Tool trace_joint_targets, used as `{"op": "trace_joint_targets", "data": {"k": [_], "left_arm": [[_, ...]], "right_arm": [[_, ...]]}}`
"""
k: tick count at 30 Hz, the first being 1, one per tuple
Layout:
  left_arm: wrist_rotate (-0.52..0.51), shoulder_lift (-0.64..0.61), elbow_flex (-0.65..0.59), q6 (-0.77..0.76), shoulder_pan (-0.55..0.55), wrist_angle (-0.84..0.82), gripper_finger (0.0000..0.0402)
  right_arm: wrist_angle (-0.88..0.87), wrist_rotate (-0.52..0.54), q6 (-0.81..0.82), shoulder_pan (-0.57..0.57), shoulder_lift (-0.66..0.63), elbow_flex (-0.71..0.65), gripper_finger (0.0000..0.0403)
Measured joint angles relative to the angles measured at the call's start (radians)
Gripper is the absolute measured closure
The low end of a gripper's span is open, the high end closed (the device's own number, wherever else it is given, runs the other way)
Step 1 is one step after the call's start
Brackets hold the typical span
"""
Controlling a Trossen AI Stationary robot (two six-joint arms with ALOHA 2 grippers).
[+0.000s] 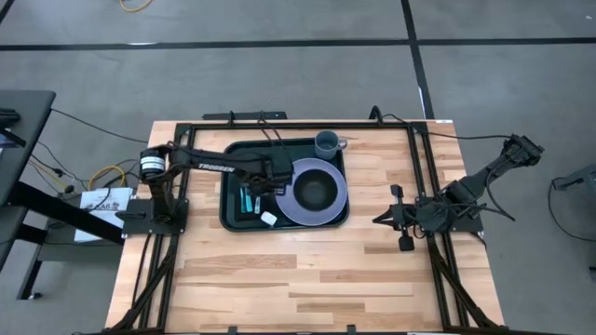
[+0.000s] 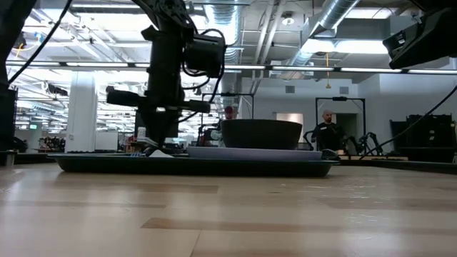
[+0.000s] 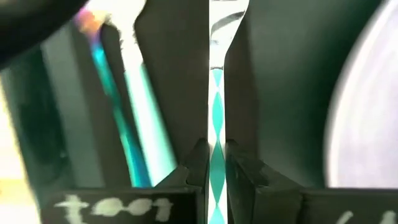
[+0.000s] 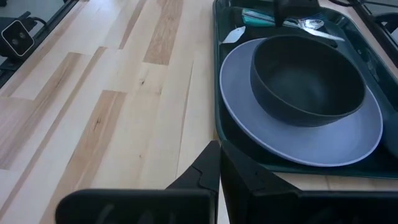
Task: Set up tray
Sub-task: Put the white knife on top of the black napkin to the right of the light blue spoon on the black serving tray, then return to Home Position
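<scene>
tray [image 1: 233,219], under left end effector [image 1: 253,191]

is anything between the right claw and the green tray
Nothing visible: only bare wooden tabletop lies between the shut right claw and the dark green plastic tray, holding the lavender plate and dark bowl.

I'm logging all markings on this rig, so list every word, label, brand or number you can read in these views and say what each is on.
"TROSSEN": white lettering on the left arm, high view.
White handwritten marking on tape on the left gripper: too blurred to read.
Printed paper label beside the left arm's base: too small to read.
No other readable text on the tray, plate or bowl.
</scene>
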Motion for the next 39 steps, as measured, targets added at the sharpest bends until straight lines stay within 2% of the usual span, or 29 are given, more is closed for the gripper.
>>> {"op": "trace_joint_targets", "data": {"k": [5, 11, 26, 34, 39], "left_arm": [[-0.016, 0.000, 0.000, -0.103, -0.050, -0.042, 0.0389], [-0.033, 0.000, 0.000, -0.166, -0.051, -0.032, 0.0389], [-0.054, 0.000, -0.001, -0.148, 0.005, -0.030, 0.0387], [-0.058, 0.000, -0.001, -0.135, 0.009, -0.030, 0.0355], [-0.057, 0.000, -0.001, -0.134, 0.009, -0.030, 0.0351]], "right_arm": [[0.000, 0.000, 0.000, 0.000, 0.000, 0.000, 0.0398], [0.000, 0.000, 0.000, 0.000, 0.000, 0.000, 0.0398], [0.000, 0.000, 0.000, 0.000, 0.000, 0.000, 0.0398], [0.000, 0.000, 0.000, 0.000, 0.000, 0.000, 0.0398], [0.000, 0.000, 0.000, 0.000, 0.000, 0.000, 0.0398]]}}
